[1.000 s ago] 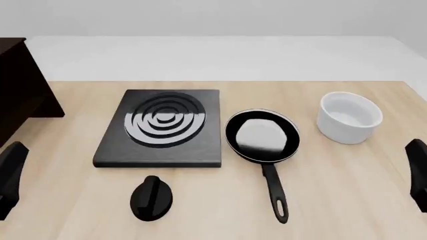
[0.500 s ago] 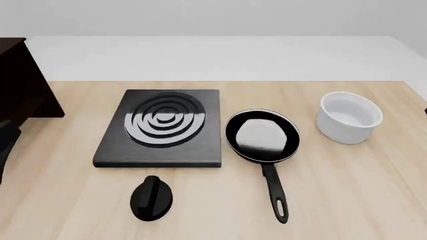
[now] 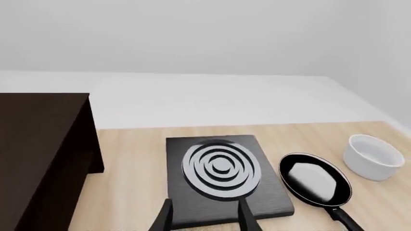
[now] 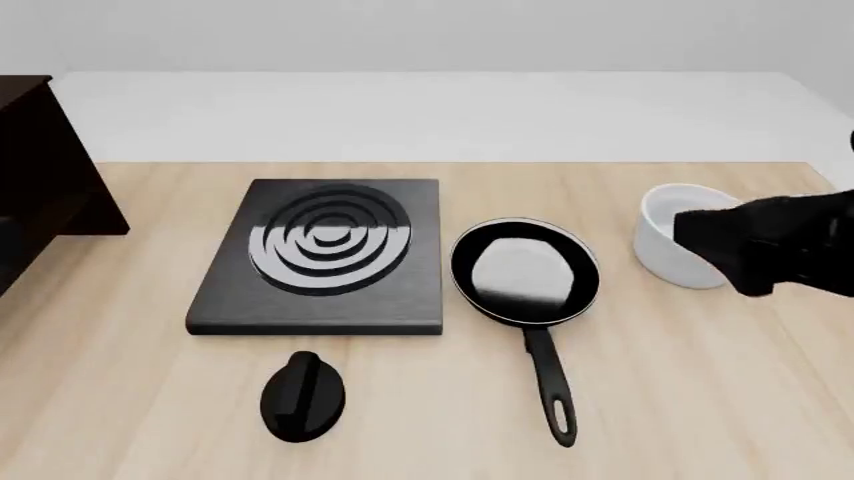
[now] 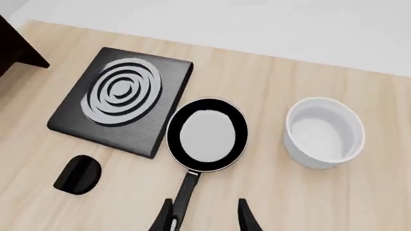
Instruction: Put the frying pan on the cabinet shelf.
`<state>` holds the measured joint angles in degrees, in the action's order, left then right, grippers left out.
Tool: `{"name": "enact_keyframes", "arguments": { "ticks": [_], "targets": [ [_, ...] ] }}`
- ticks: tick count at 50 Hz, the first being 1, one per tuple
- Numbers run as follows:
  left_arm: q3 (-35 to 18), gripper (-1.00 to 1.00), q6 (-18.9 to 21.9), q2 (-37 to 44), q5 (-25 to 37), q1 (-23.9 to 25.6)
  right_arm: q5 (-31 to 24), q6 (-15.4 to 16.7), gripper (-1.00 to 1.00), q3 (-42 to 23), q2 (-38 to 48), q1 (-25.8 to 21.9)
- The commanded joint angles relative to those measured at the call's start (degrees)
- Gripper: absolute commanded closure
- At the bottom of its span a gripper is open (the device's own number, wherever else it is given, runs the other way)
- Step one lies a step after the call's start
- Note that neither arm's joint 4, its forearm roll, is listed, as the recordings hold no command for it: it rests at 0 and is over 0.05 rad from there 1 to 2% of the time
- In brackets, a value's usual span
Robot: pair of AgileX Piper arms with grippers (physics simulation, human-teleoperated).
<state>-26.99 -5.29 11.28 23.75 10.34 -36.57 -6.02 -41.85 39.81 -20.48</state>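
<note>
Approach step: the right claw [image 5: 204, 216], open and empty, hovers up to the right of the frying pan [image 5: 207, 134] handle; next it must descend and grip

Frying pan [image 4: 525, 272] sat on the table [image 4: 694, 400] just right of the stove plate [image 4: 324, 256], handle toward the near edge. Knob [image 4: 303, 396] lay in front of the plate. Bowl [image 4: 683, 235] stood right of the pan. Cabinet [image 4: 40, 190] stood at far left.

The wooden table [image 4: 667, 400] carries stove plate [image 4: 324, 255], frying pan [image 4: 525, 275], knob [image 4: 303, 397], bowl [image 4: 687, 235], seemingly cabinet [image 4: 40, 180].
</note>
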Motion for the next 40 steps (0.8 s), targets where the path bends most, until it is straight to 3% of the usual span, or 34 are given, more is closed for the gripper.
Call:
{"name": "enact_keyframes", "arguments": {
  "ticks": [1,5,7,12,17,19,22,24,28,32,36,40],
  "targets": [
    [-0.28,-1.0,-1.07,0.52,-0.23,0.6,-1.76,-3.1,-1.0,-2.58,13.66,-3.28],
    [-0.46,-1.0,-1.02,0.33,0.14,0.36,-0.34,-3.07,-1.0,-1.69,17.23,-4.78],
    [-0.42,-1.0,-0.45,0.28,0.32,0.45,0.59,-4.9,-1.0,-0.7,18.41,-5.81],
    [0.5,-1.0,-0.62,0.28,-0.33,0.89,2.93,-5.72,-1.0,0.81,20.99,-6.78],
    [1.13,-1.0,-0.19,0.41,-0.76,1.48,3.94,-4.48,-1.0,-0.77,22.83,-5.27],
    [2.35,-1.0,-0.3,0.49,-1.66,1.74,4.6,-5.42,-1.0,-0.09,24.12,-6.39],
    [2.3,-1.0,-0.11,0.74,-1.65,1.89,4.34,-1.67,-1.0,-0.23,27.0,-7.09],
    [2.77,-1.0,0.03,0.69,-1.88,2.1,4.39,-1.84,-1.0,-1.47,29.05,-6.64],
    [2.8,-1.0,0.05,0.82,-2.1,1.89,5.64,-4.42,-1.0,0.46,31.65,-8.67],
    [2.55,-1.0,-0.15,0.87,-1.94,1.58,6.87,-4.31,-1.0,1.35,32.64,-8.75],
    [2.4,-1.0,-0.11,0.92,-1.71,1.63,8.85,-6.99,-1.0,2.82,34.07,-9.65],
    [3.11,-1.0,-0.27,0.51,-2.07,1.74,10.37,-6.46,-1.0,4.26,35.33,-9.37]
  ]
}}
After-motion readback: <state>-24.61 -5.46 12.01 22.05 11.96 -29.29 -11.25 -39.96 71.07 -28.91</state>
